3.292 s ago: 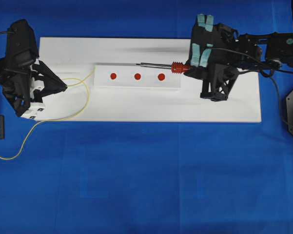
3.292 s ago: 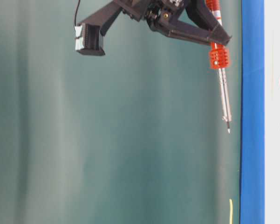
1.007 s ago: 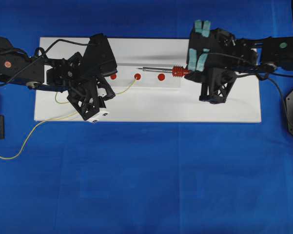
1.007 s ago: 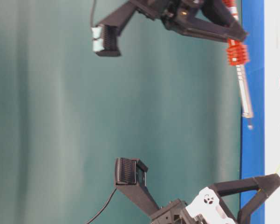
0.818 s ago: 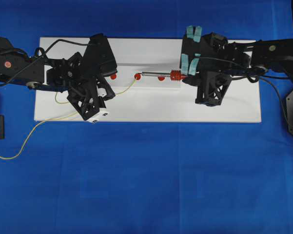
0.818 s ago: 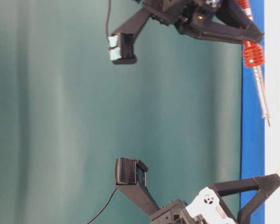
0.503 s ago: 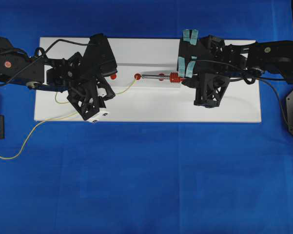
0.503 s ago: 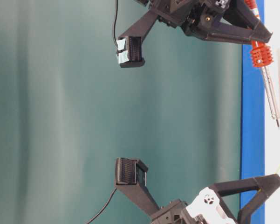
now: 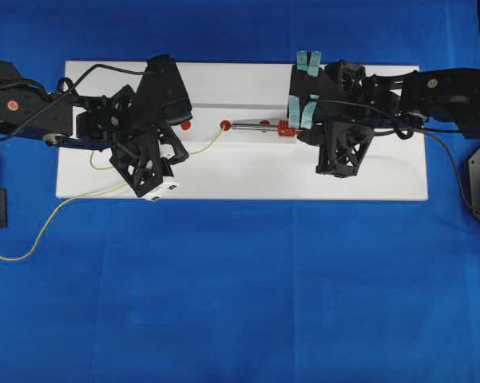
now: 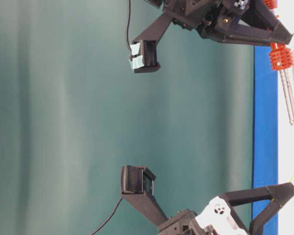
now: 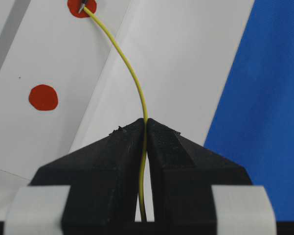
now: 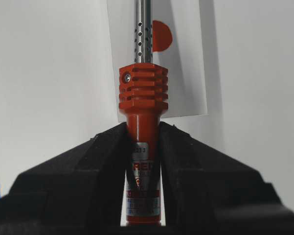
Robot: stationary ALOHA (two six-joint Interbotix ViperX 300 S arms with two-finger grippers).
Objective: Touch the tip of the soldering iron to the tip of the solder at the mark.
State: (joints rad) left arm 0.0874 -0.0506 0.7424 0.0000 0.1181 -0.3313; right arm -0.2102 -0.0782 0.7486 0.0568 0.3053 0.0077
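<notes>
The left gripper (image 11: 146, 128) is closed on the solder (image 11: 132, 73), and it holds the wire a little behind the free end, so that the end can bend forward and rest on the middle red mark (image 9: 225, 125) of the white board (image 9: 240, 179). I think this short free length keeps the end steady at the mark. The rest of the solder runs back in loose curves, off the board onto the blue desk (image 9: 240, 303). The left arm reaches in from the left edge, low over the board, with the gripper pointed mostly down and tilted to the right.

The right gripper (image 12: 143, 134) is clamped on the red handle of the iron (image 9: 259, 125), just behind the collar, so the whole metal shaft stays free. The iron lies almost flat over the board and points to the left. In the left wrist view its dark tip touches the solder end at the mark. The right arm comes from the right edge, stretched low.
</notes>
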